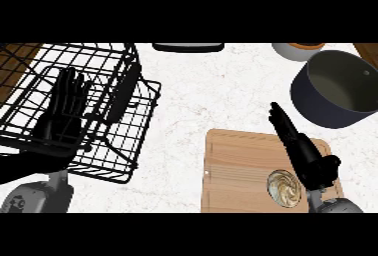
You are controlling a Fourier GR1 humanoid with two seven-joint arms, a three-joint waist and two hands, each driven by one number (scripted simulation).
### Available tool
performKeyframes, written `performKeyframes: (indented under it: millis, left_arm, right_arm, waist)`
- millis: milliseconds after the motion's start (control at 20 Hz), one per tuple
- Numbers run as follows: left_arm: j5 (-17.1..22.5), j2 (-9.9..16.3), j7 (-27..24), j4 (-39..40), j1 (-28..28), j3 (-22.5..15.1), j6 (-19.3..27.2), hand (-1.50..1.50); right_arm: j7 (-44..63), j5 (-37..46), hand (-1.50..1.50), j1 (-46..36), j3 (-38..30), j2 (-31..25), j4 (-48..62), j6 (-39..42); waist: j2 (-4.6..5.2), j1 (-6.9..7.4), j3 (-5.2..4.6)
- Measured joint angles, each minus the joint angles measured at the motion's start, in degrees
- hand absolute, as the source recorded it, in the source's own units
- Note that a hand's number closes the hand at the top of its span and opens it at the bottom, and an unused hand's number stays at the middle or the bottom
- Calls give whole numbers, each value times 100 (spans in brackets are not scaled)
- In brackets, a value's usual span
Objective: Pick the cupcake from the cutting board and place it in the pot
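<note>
The cupcake (285,187) with swirled cream frosting sits on the wooden cutting board (236,170), near its lower right corner. My right hand (303,150) hovers over the board just right of the cupcake, fingers straight and pointing up the view, holding nothing. The dark pot (336,90) with a dark grey inside stands at the upper right, beyond the fingertips. My left hand (63,112) rests open at the left, fingers up, in front of the wire rack.
A black wire dish rack (111,145) fills the left side of the marble counter. A small bowl (297,50) sits at the top right beside the pot. A dark flat object (188,47) lies at the top edge.
</note>
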Motion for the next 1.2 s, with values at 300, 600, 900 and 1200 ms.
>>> performKeyframes:
  millis: [300,600,900,1200]
  left_arm:
    - [-125,-30,-994,-273,317,253,399,0]
    - [138,200,-1268,-542,1386,240,139,0]
    - [-246,684,-1248,-859,2036,65,89,0]
    - [-567,871,-1166,-1181,2390,-314,97,0]
  right_arm:
    - [248,-290,150,370,-449,-697,91,471]
    - [-576,936,-150,304,-891,-1739,-94,10]
    - [-1362,1145,-150,635,-1036,-1978,-359,-35]
    - [-1367,1365,-150,866,-927,-2528,-570,383]
  waist:
    - [22,-171,-12]
    - [-15,-329,22]
    - [-33,-472,121]
    - [16,-437,99]
